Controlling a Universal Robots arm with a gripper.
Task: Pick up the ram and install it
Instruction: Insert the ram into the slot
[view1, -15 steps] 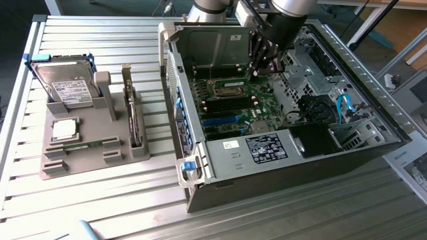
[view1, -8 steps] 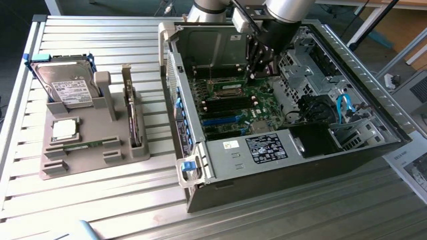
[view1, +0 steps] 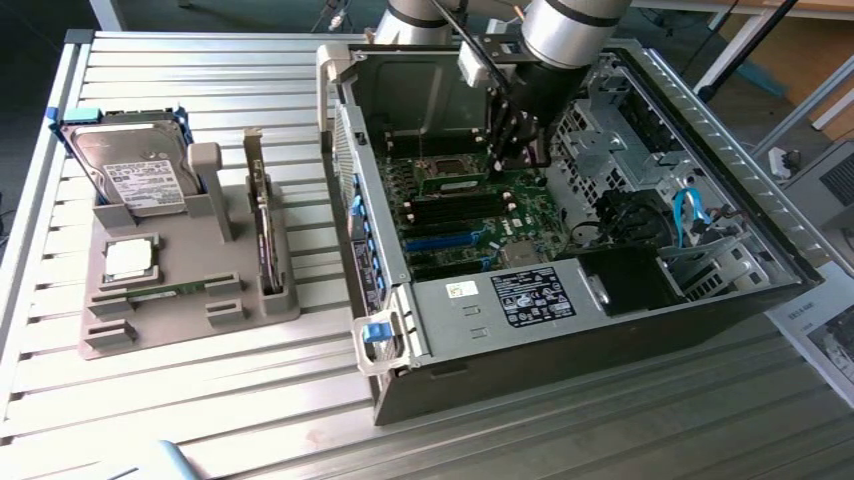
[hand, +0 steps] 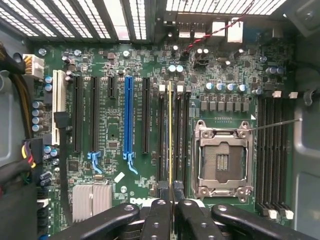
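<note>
The ram (hand: 170, 130) is a thin green stick that I see edge-on in the wrist view. It stands upright along a black memory slot beside the empty CPU socket (hand: 222, 155). My gripper (hand: 172, 205) is shut on one end of it, a black finger (hand: 156, 217) on each side. Whether the stick is seated in the slot or just above it I cannot tell. In the exterior view my gripper (view1: 514, 160) reaches down into the open PC case (view1: 747, 180), with the ram (view1: 454, 184) over the motherboard.
More empty memory slots (hand: 272, 145) lie beyond the socket, and a blue expansion slot (hand: 128, 115) on the other side. Left of the case, a grey holder (view1: 160, 320) carries a hard drive (view1: 134, 170), a silver CPU chip (view1: 128, 258) and an upright card (view1: 271, 240).
</note>
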